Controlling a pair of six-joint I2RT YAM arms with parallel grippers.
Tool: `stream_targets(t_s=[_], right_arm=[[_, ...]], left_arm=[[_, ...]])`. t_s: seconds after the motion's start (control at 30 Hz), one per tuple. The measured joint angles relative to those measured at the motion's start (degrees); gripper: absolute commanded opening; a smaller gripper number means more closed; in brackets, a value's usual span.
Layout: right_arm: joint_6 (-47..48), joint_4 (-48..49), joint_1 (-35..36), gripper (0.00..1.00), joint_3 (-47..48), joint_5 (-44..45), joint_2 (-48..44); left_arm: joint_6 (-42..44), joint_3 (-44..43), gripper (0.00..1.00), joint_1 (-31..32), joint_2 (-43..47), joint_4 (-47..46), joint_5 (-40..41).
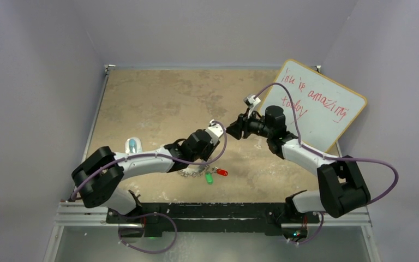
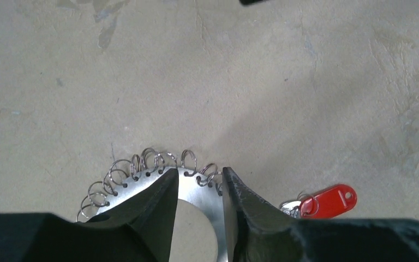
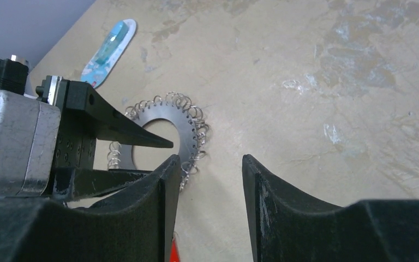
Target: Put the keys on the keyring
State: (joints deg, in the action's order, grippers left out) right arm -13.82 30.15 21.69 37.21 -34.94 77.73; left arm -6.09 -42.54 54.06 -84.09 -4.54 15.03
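Keyring (image 2: 199, 192) lies on mottled tan table (image 1: 158, 103), grey walls (image 1: 33, 82) around; left gripper (image 2: 199, 171) and right gripper (image 3: 210, 160) gape empty.

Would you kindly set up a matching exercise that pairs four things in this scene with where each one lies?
Things: 1 keyring; 2 green key; 3 whiteboard; 4 blue plastic object.
Places: A propped up at the far right; B next to the red key; C under the left gripper; D out at the left side.
Pairs: 1-C, 2-B, 3-A, 4-D.
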Motion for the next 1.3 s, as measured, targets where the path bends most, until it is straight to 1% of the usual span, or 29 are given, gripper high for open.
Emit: stream_targets(t_s=[0.1, 0.27, 0.5, 0.63, 0.93, 1.0, 1.07, 1.13, 1.27, 1.3], right_arm=[[-0.17, -0.72, -0.02, 0.48, -0.50, 1.14, 0.15], [-0.48, -2.27, 0.00, 0.48, -1.25, 3.93, 0.24], [-0.70, -5.16, -0.02, 0.49, -1.25, 5.95, 0.85], [-0.72, -5.64, -0.02, 0.49, -1.25, 6.60, 0.98], [-0.76, -6.58, -0.02, 0.50, -1.25, 6.86, 2.89], [-0.98, -6.58, 0.00, 0.51, -1.22, 6.84, 3.17], [-1.57, -6.62, 0.00, 0.55, -1.03, 6.80, 4.11], [-2.40, -6.80, -0.02, 0.56, -0.52, 6.62, 5.62], [-4.85, -6.58, -0.02, 0.56, 0.81, 4.66, 8.94], [-5.70, -6.12, -0.02, 0.58, 0.87, 4.07, 9.33]], left_arm=[[-0.85, -2.80, 0.37, 0.00, -2.91, 0.48, -0.59], [-1.51, -7.37, 0.24, -0.02, -7.23, 2.60, -1.05], [-1.68, -11.87, 0.25, -0.04, -12.20, 7.39, -0.68], [-1.68, -12.94, 0.23, -0.04, -13.60, 10.05, 0.70], [-1.64, -13.94, 0.21, -0.04, -16.28, 11.93, 2.14], [-1.55, -13.94, 0.23, -0.04, -16.28, 12.02, 2.34], [-1.29, -13.92, 0.27, -0.04, -16.20, 11.93, 2.38], [-1.20, -13.73, 0.30, -0.04, -15.54, 11.69, 2.38], [-1.70, -10.99, 0.35, -0.33, -9.60, 9.73, 2.64], [-2.01, -10.08, 0.36, -0.59, -7.39, 8.74, 2.56]])
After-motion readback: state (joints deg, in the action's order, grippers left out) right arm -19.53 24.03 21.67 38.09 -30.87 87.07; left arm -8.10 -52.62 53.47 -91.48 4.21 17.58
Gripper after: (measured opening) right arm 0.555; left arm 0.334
